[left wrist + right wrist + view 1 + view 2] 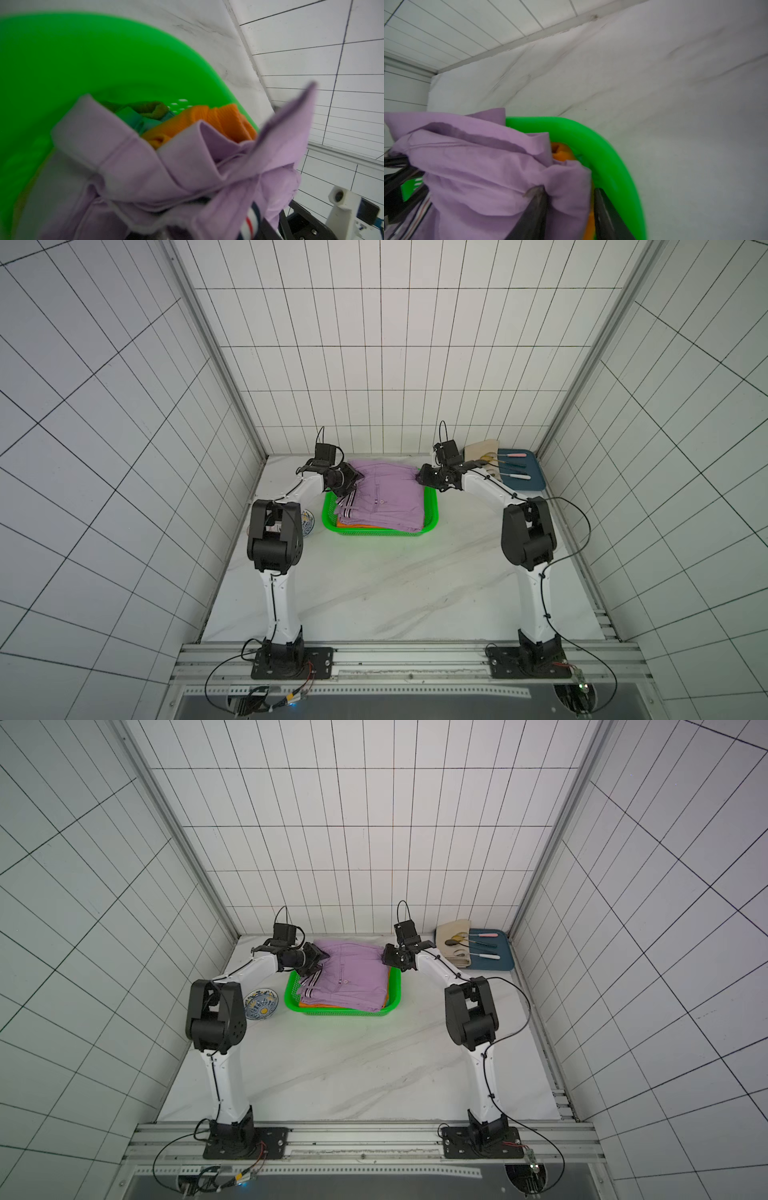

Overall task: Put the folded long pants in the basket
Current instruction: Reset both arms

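Lilac pants [382, 497] lie on top of the stack in the green basket [386, 532], spread between the two grippers. The left gripper [353, 482] sits at their far left corner and the right gripper [420, 479] at their far right corner, both above the basket's far rim.

In the right wrist view the dark fingers [533, 212] stand on either side of a bunched lilac fold, but this gripper is part open, letting go of the pants. In the left wrist view gathered lilac folds run down into the left gripper, whose fingers are mostly hidden by cloth. It is part open too, letting go of the same garment.

Below both grippers, under the lilac layer, orange pants [218, 120] show beside a blue-green fold [133, 120]. The striped hem [347, 506] lies just nearer than the left gripper. Beyond the right gripper, on its outer side, a dark blue tray [536, 481] holds utensils.
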`<state>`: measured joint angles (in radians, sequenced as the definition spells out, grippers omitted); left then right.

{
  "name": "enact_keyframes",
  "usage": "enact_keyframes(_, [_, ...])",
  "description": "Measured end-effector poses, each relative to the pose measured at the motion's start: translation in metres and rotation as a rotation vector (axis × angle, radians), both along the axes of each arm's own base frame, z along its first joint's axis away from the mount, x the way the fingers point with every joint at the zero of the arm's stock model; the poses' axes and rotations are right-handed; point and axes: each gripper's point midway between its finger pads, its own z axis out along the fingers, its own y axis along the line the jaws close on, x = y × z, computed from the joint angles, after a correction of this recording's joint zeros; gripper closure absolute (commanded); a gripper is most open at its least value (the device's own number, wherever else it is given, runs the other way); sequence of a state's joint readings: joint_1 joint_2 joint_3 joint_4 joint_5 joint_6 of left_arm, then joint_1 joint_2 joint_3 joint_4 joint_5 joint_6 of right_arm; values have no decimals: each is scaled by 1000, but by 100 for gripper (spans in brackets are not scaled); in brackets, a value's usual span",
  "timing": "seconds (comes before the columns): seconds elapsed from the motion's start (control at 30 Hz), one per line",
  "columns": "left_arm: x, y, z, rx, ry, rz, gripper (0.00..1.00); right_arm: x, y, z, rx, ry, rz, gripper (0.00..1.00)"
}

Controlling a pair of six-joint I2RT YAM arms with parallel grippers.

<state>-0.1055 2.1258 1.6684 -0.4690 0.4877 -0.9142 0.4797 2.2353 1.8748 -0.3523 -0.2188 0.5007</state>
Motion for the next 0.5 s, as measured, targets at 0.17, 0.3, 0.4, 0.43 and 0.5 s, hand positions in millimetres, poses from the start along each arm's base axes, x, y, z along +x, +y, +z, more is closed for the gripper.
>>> enact_keyframes(0.17, [6,19,13,35,-39,1,40,1,-7,10,-15,-14,-9,59])
enact_keyframes(0.3, [-21,31,30,101,-45,25,22,-9,-22,42,-48,-38,-32,54])
enact_keyframes(0.4, [-56,25,79,137,-125,24,15,-27,-38,107,-34,-135,-54,40])
enact_keyframes(0.43, [-69,22,103,148,-178,24,13,-39,-46,135,-21,-185,-59,26])
enact_keyframes(0.5, [-103,18,158,176,-324,37,9,-67,-63,182,10,-290,-62,5])
